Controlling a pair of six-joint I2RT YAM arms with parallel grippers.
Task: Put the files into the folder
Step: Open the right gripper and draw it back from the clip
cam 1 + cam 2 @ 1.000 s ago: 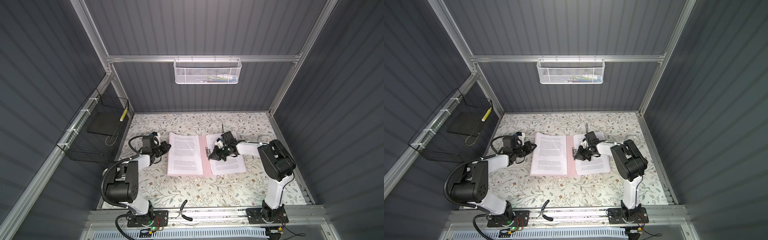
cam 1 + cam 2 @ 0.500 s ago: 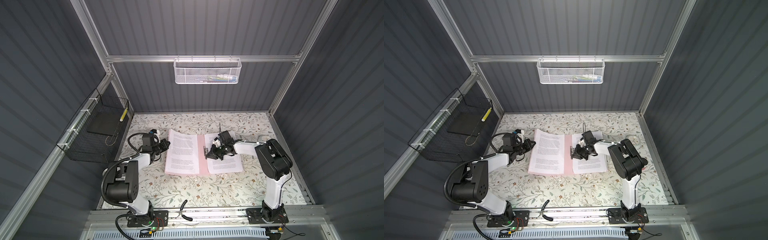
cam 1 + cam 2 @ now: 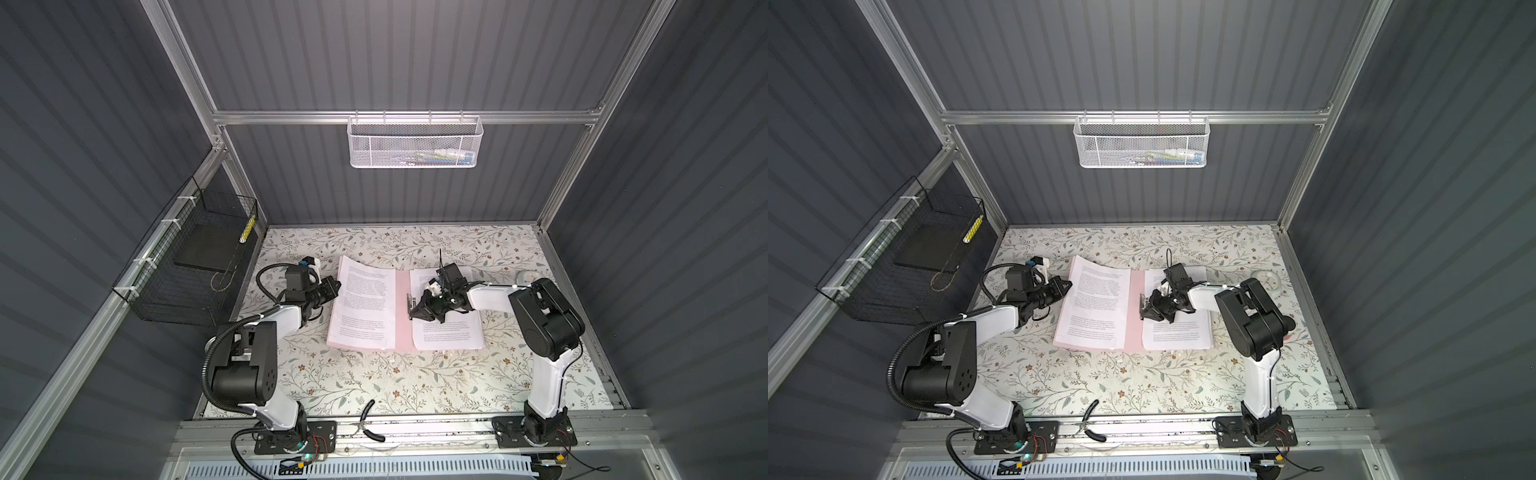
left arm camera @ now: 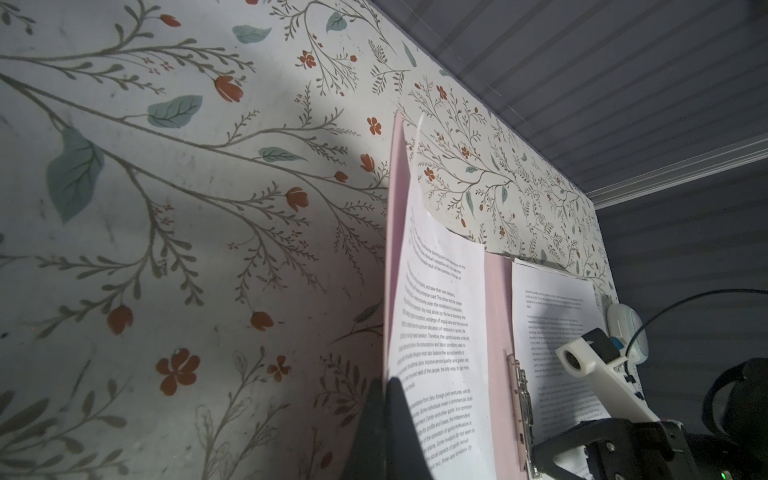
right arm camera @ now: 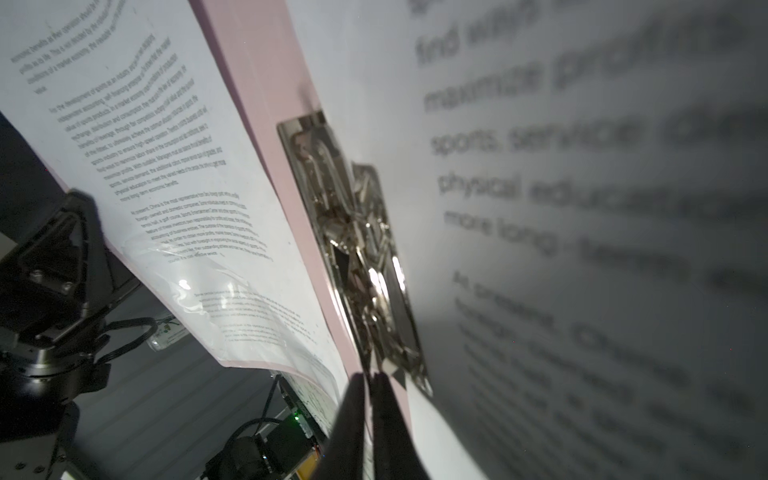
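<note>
Plainly the files are light, limp sheets that slide and curl. The folder is thin card, stiffest at the spine, so I judge its outer edge or the clip the best hold. It lies open on the floral table between the grippers, with sheets on both leaves. The left gripper, pressed together, pinches the leaf edge at its tips. The right gripper shows a thin slit by the clip's end; whether it nips anything I cannot tell. Since a second ago the folder has slid toward the left gripper, and that leaf's far corner has lifted.
</note>
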